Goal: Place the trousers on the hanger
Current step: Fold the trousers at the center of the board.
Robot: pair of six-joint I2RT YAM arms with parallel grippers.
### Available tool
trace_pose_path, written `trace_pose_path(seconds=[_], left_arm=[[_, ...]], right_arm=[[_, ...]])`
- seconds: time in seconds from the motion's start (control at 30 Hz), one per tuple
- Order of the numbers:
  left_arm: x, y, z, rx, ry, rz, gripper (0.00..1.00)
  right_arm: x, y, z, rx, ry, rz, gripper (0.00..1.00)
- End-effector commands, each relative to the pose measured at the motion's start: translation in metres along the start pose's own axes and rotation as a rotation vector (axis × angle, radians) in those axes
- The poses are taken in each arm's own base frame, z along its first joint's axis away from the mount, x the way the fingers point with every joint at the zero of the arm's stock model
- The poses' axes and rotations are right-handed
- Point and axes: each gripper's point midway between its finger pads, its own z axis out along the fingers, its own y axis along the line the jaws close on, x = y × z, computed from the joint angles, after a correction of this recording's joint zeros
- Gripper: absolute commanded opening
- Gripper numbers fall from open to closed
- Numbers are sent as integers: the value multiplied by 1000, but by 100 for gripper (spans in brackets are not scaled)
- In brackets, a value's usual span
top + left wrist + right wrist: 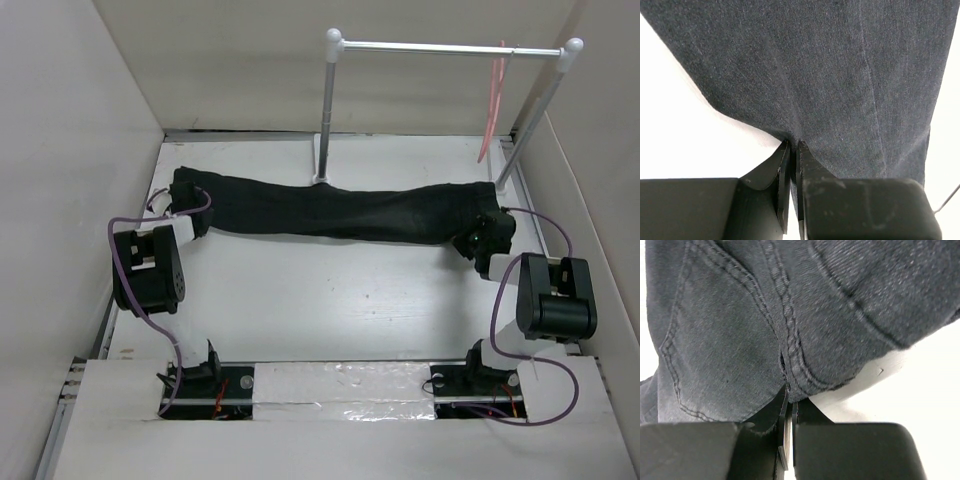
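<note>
Both ends gripped; hanging not begun.
My left pincer (792, 146) and right pincer (788, 391) each clamp the trousers (330, 212), flat on the desk (330, 300) between them; the hanger (493, 100) hangs bare beyond my right pincer.

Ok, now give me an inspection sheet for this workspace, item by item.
Surface: white table, shiny tape along the near edge.
Job's things: black trousers lying stretched across the table; pink hanger hanging on the rail, near its right end.
Clutter: nothing seen.
Grippers: left gripper jaws shut on the trousers; right gripper likewise, at the opposite end.
Cables: purple cables loop beside both arms.
Surroundings: plain walls around the table.
</note>
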Motion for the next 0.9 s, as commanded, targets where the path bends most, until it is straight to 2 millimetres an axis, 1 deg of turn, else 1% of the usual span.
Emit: trace_pose_path(seconds=[0.0, 0.03, 0.07, 0.1, 0.13, 0.17, 0.2, 0.23, 0.27, 0.3, 0.33, 0.37, 0.4, 0.43, 0.47, 0.5, 0.53, 0.57, 0.6, 0.63, 0.67, 0.7, 0.73, 0.77, 0.8, 0.83, 0.87], left_arm=[[-24, 3, -6, -59, -82, 42, 0], [-28, 11, -6, -82, -95, 32, 0], [-28, 14, -8, -92, -98, 32, 0], [-32, 21, -10, -107, -104, 13, 0], [-36, 29, -13, -125, -121, 2, 0], [-36, 35, -16, -144, -123, 5, 0], [-39, 35, -23, -144, -138, 10, 0], [-44, 46, -25, -175, -163, 9, 0], [-50, 47, -31, -168, -177, 2, 0], [-47, 55, -35, -190, -168, 9, 0], [-45, 68, -37, -216, -169, 9, 0], [-43, 73, -41, -234, -167, 11, 0], [-45, 81, -44, -251, -168, -2, 0], [-44, 87, -52, -253, -176, -6, 0], [-42, 92, -58, -263, -179, -9, 0], [-39, 98, -62, -268, -182, -17, 0], [-35, 107, -72, -267, -188, -28, 0], [-32, 119, -84, -285, -208, -58, 0], [-38, 114, -90, -262, -228, -77, 0], [-28, 127, -94, -275, -216, -78, 0], [-25, 131, -98, -266, -220, -94, 0], [-24, 134, -103, -261, -227, -102, 0], [-22, 138, -110, -235, -239, -107, 0], [-22, 138, -113, -214, -249, -109, 1], [-25, 135, -120, -182, -269, -120, 16], [-22, 136, -122, -171, -263, -116, 23], [-21, 131, -124, -142, -254, -114, 29]], right_arm=[[-32, 17, -13, -53, -126, -40, 0], [-27, 14, -17, -39, -128, -50, 0], [-27, 11, -21, -31, -133, -54, 0], [-24, 12, -25, -34, -133, -69, 0], [-27, 16, -32, -47, -153, -77, 0], [-19, 9, -36, -34, -136, -83, 0], [-17, 6, -40, -31, -135, -104, 0], [-21, 9, -48, -42, -157, -117, 0], [-11, -1, -52, -18, -135, -132, 0], [-11, -5, -56, -14, -140, -134, 0], [-8, -6, -60, -21, -135, -142, 0], [-10, -7, -68, -29, -147, -143, 0], [-8, -17, -73, -16, -143, -152, 0], [-6, -17, -78, -32, -129, -162, 0], [-5, -18, -88, -31, -129, -172, 0], [-8, -22, -94, -22, -139, -197, 0], [-7, -25, -101, -14, -143, -207, 0], [-8, -24, -115, -24, -158, -228, 0], [-9, -21, -122, -34, -173, -240, 0], [-6, -19, -130, -47, -171, -248, 0], [4, -24, -138, -31, -139, -251, 0], [-3, -16, -151, -62, -186, -276, 0], [2, -16, -155, -66, -165, -288, 0], [8, -20, -157, -47, -127, -294, 2], [10, -22, -155, -47, -121, -301, 8], [14, -19, -151, -79, -104, -301, 41], [13, -19, -147, -86, -114, -305, 56]])
